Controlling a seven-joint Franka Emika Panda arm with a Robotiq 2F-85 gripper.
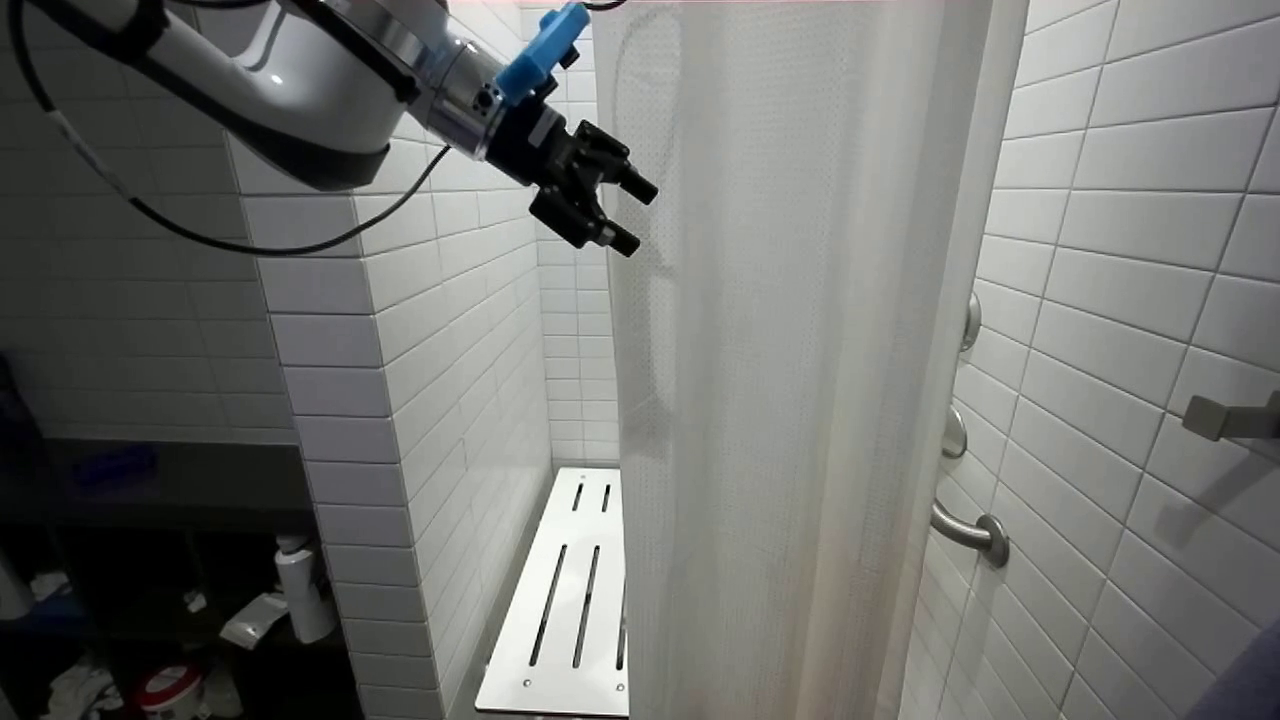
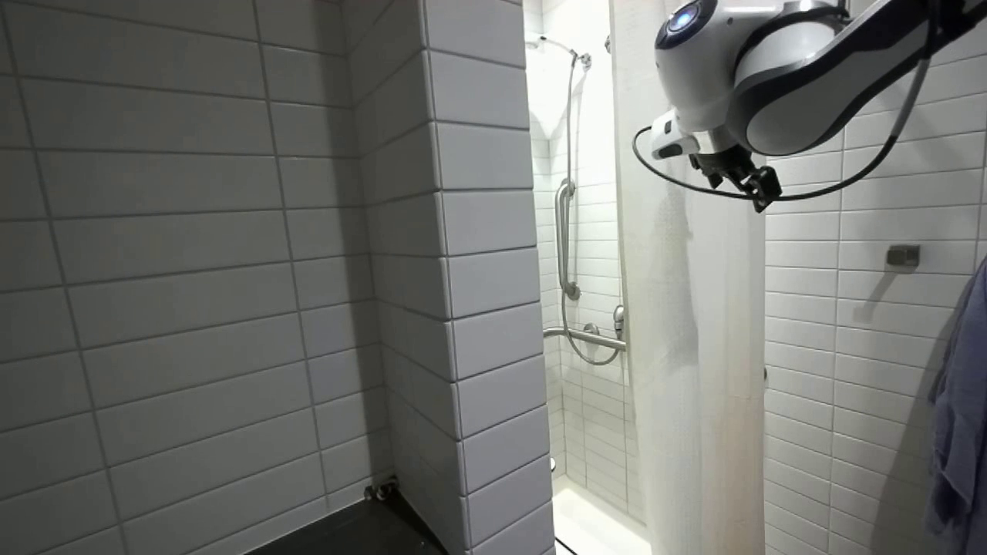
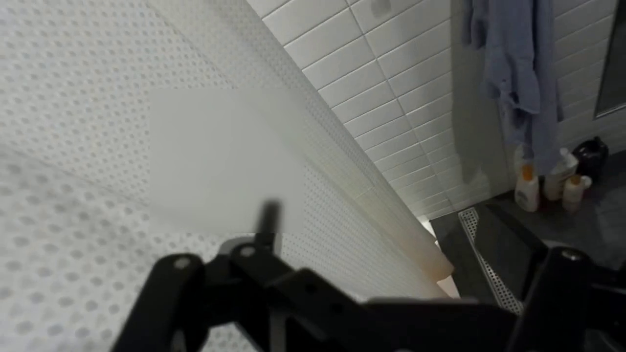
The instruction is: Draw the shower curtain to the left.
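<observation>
The white shower curtain [image 1: 780, 350] hangs in soft vertical folds in both exterior views, also here [image 2: 729, 339]. In an exterior view it spans from beside a slotted bench to near the right tiled wall. My gripper [image 1: 632, 214] is open, with a gap between its fingertips. It overlaps the curtain's upper left edge in that view. The gripper also shows before the curtain in an exterior view [image 2: 759, 196]. In the wrist view the dotted curtain fabric [image 3: 73, 98] fills the left side behind the open fingers [image 3: 381, 210]. I cannot tell whether they touch it.
A tiled wall corner [image 1: 330, 450] stands beside a white slotted bench [image 1: 560, 600]. A grab bar [image 1: 965, 530] and a wall hook [image 1: 1225, 418] are on the right wall. A blue towel [image 3: 518, 73], bottles [image 3: 527, 190] and a floor drain [image 3: 484, 249] show in the wrist view.
</observation>
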